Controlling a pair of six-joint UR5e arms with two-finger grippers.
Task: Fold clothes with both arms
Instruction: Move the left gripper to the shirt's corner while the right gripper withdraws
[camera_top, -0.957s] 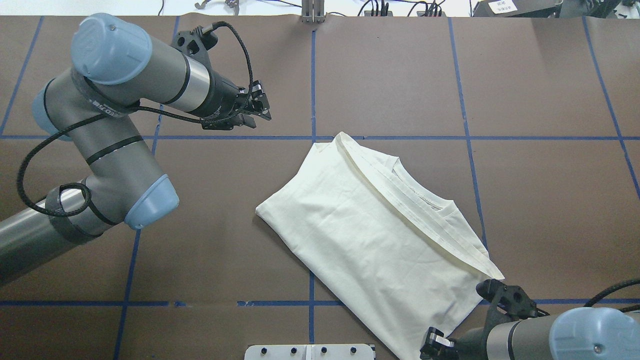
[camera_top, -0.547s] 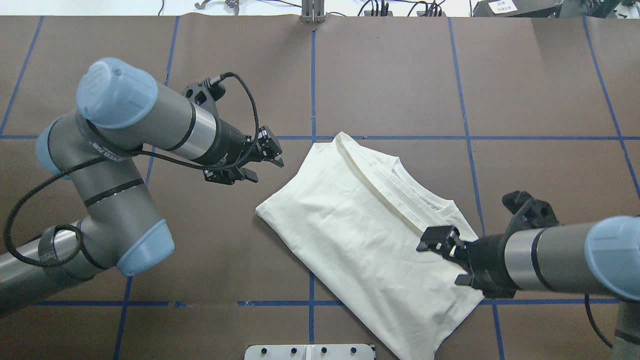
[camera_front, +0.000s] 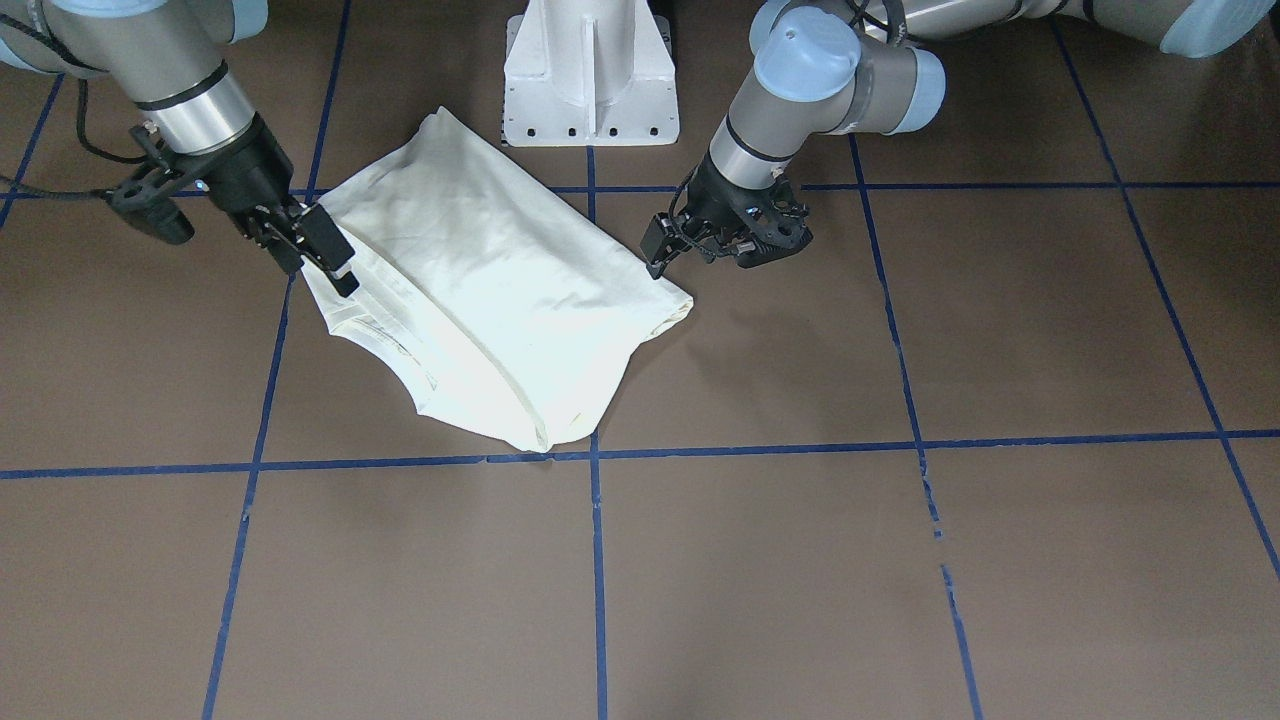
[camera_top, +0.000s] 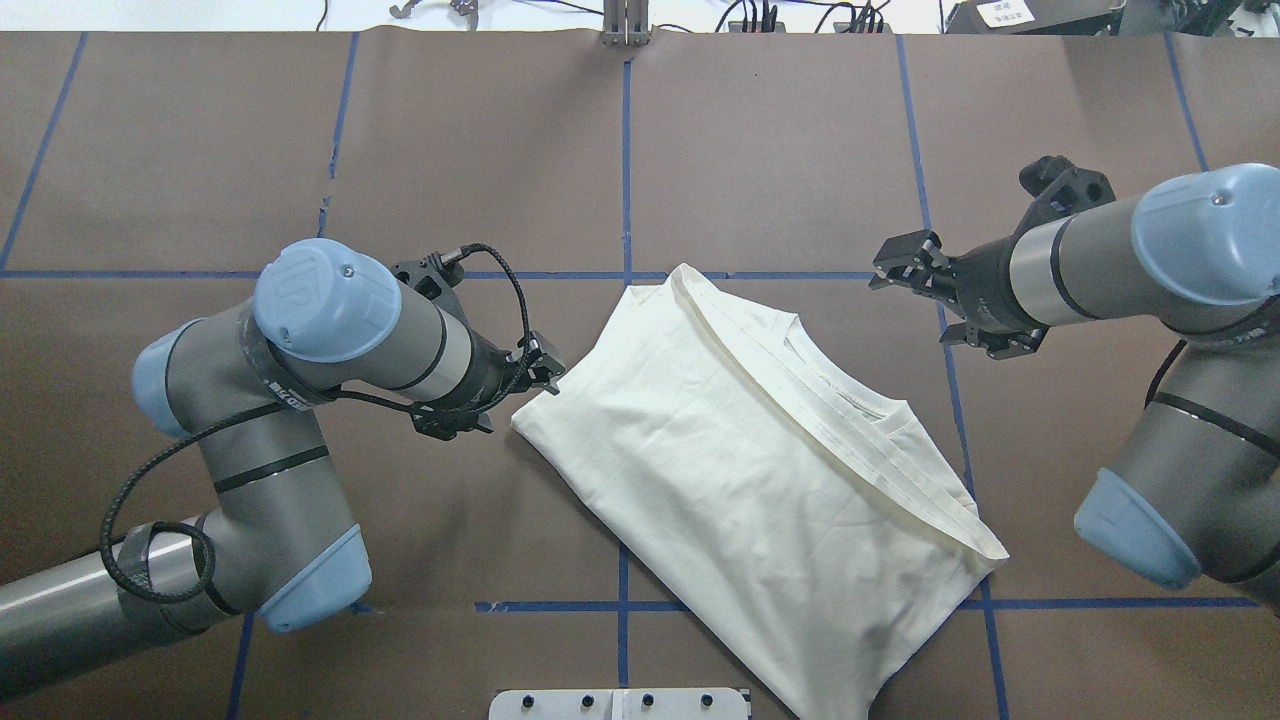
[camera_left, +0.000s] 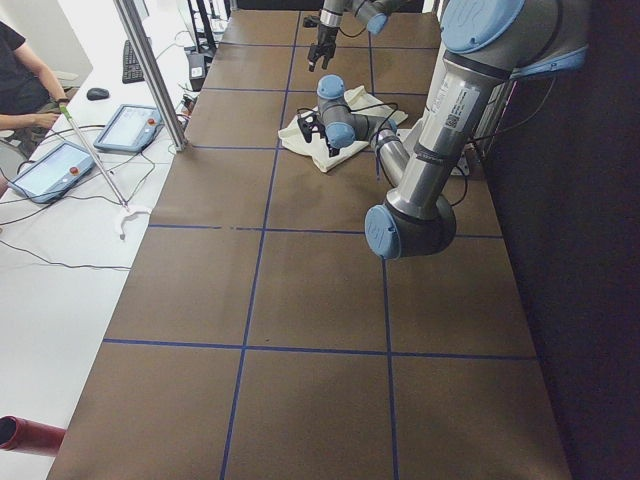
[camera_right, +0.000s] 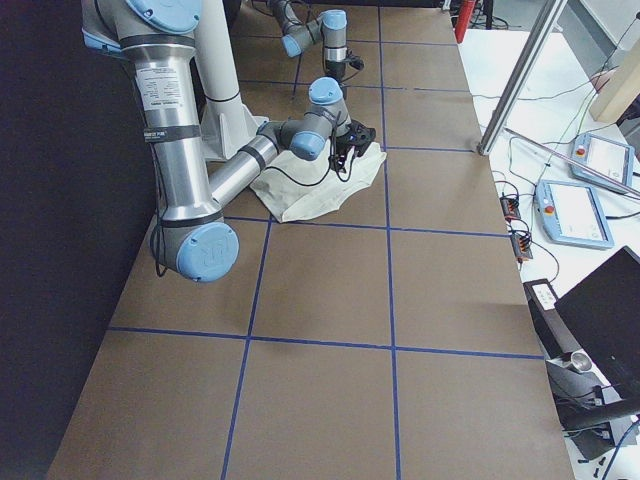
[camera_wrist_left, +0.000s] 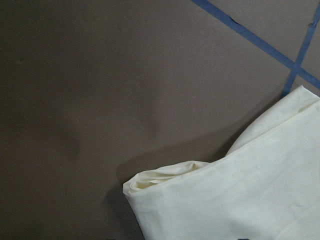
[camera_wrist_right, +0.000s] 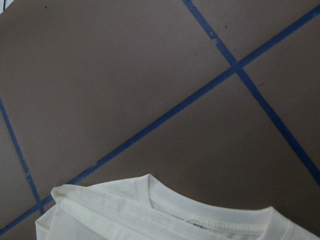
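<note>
The cream shirt lies folded and slanted in the middle of the table, plain side up, with the collar toward the right. The cat print is hidden. My left gripper is open and empty, right at the shirt's left corner; the left wrist view shows that corner close below. My right gripper is open and empty, above the table just right of the shirt's far edge. The right wrist view shows the collar. The front-facing view shows the shirt, the left gripper and the right gripper.
The table is brown with blue tape lines. The white pedestal base stands at the near edge behind the shirt. In the exterior left view, an operator's desk with tablets lies beyond the far edge.
My left gripper has moved down and nearer to the shirt's left corner. My right arm has swung from the shirt's near right corner across it to the far right side.
</note>
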